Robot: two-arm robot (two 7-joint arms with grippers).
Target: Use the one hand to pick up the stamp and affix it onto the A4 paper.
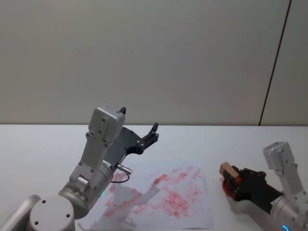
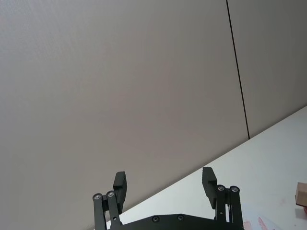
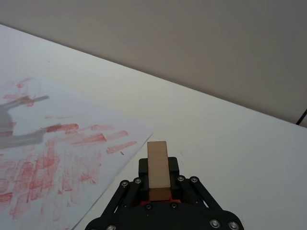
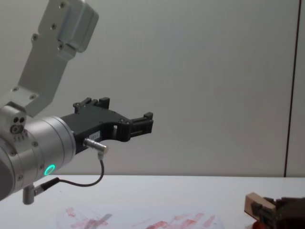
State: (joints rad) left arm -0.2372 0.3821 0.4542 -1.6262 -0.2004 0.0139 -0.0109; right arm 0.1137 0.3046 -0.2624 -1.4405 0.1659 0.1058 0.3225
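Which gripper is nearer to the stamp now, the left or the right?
Right. The right gripper is shut on the stamp; the left gripper hangs open, raised above the A4 paper, well away from the stamp.

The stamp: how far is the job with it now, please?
Done: the right hand is shut on the stamp, held at the red ink pad beside the A4 paper. In hand: the grasp. To do: carry the stamp over the paper, which bears red prints, and press it down. The left hand hangs open, raised and idle.
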